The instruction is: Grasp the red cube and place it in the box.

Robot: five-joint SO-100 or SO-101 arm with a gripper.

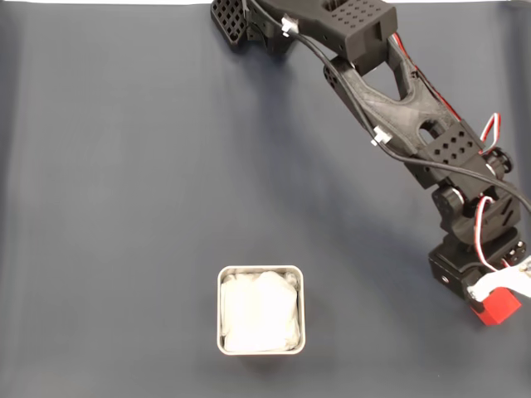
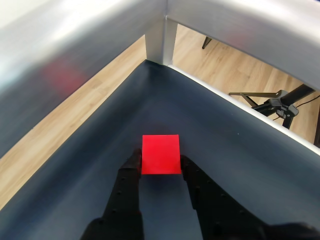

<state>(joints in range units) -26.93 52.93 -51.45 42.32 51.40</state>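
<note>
Item: red cube (image 2: 160, 154), sitting between the two black fingertips of the gripper (image 2: 161, 162), which is closing narrowly around it, a finger touching each side face.

Location: relative to the box (image 1: 221, 311), the red cube (image 1: 499, 307) is lying well apart, far to the right in the fixed view, near the dark mat's corner (whether it is lifting off the mat cannot be told).

Box: standing open, white lining showing.

Step in hand: grasping, seemingly just completing.

Next move: probably raising the cube, then swinging across toward the box, holding the grip until directly above it.
</note>
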